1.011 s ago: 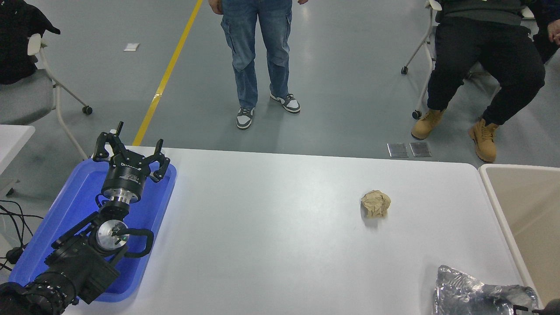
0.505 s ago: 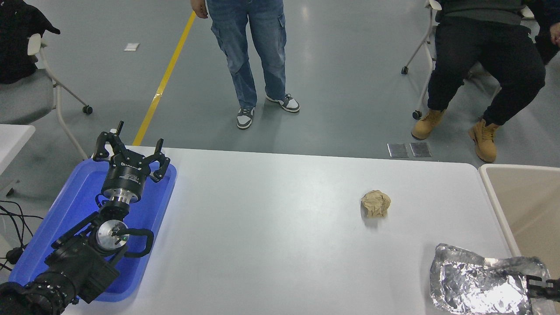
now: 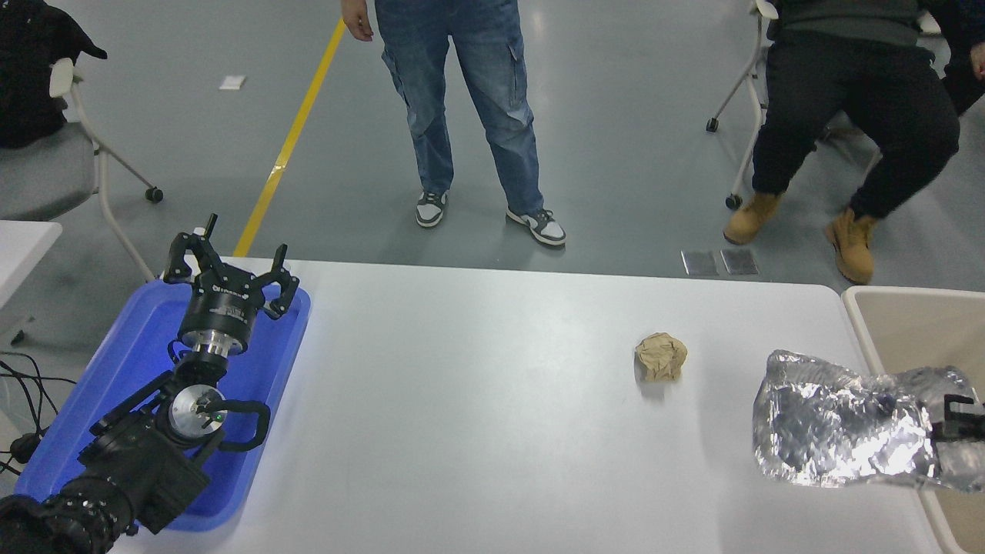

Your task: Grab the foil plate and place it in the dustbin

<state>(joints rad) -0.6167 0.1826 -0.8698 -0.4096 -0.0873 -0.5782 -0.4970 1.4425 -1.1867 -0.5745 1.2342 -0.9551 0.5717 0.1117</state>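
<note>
White table [image 3: 492,431]: right gripper [image 3: 958,419] gripping foil plate [image 3: 839,423] at right edge, dustbin [image 3: 908,323] lying immediately rightward.

1. Right gripper [image 3: 958,419] is entering from the right edge, clamping the foil plate [image 3: 839,419]; the sheet is hanging out to its left, off the table [image 3: 477,400].
2. Dustbin [image 3: 908,319] is sitting directly beyond and beneath the gripper; its pale rim is running under the foil's right part, the tan mouth lying open ahead.
3. Paper ball [image 3: 660,357] is lying left of the foil and slightly beyond, apart from it.
4. Farther left, bare tabletop is stretching to the blue tray [image 3: 138,362], where the parked left gripper [image 3: 228,278] is hovering, fingers spread.
</note>
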